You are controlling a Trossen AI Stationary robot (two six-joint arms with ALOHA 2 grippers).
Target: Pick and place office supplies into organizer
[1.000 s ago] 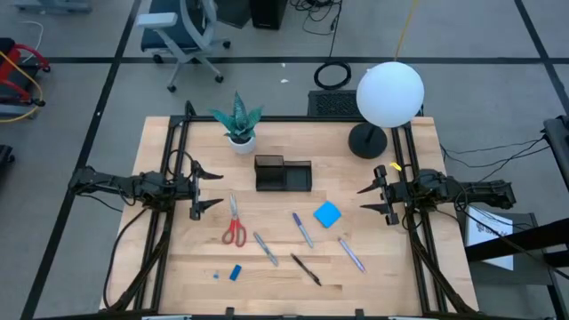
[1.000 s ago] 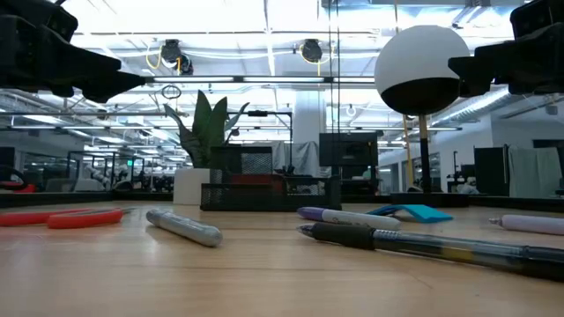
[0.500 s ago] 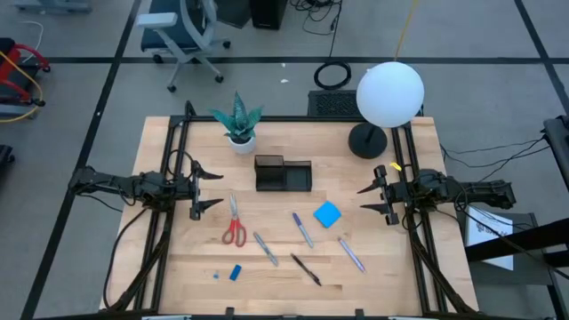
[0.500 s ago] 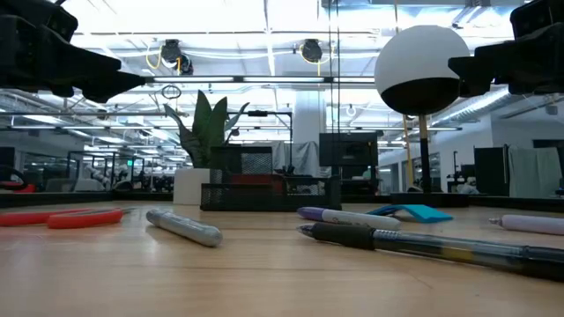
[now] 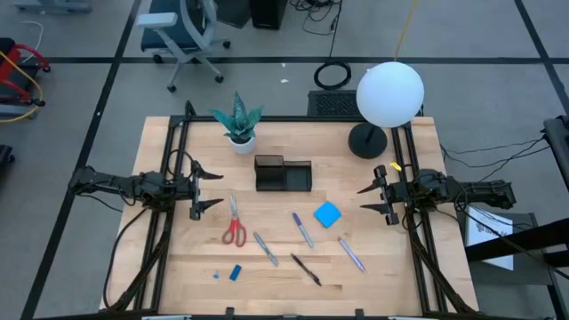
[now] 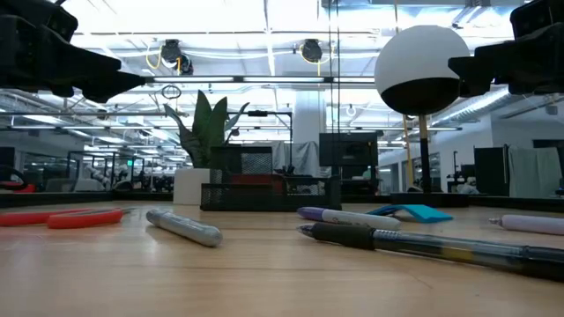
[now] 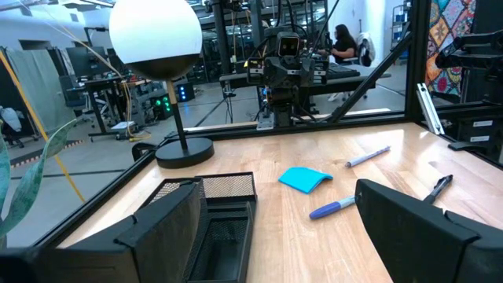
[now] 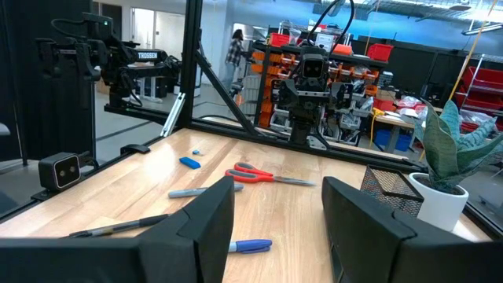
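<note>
**No change: both arms parked, nothing picked yet**

Compared w/ the frames a sec and half a sec back, nothing has shifted: same arm poses, same layout on the table [image 5: 373,284]. My read: task hasn't begun, every item is loose on the wood and the first reach is yet to come.

Left gripper [image 5: 206,188] sits at the table's left edge, fingers spread apart, holding nothing. Right gripper [image 5: 372,201] mirrors it at the right edge, fingers also apart, empty. Both well clear of the supplies.

Organizer [image 5: 283,174] stands mid-table toward the back, between the potted plant [image 5: 237,122] and the lamp [image 5: 388,96]; no supplies show in its compartments.

Supplies, all in front of it:
- scissors [image 5: 234,222], red handles toward the front edge, nearest the left arm
- blue notepad [image 5: 327,214], front-right of the organizer, closer to the right arm
- purple pens [image 5: 302,228] and [image 5: 351,254], near the notepad
- grey pen [image 5: 265,248], just right of the scissors
- black pen [image 5: 305,268], near the front
- small blue block [image 5: 236,272], front-left, w/ a tiny blue speck beside it

Likely split: left arm takes the scissors side, right arm the notepad side.
</note>
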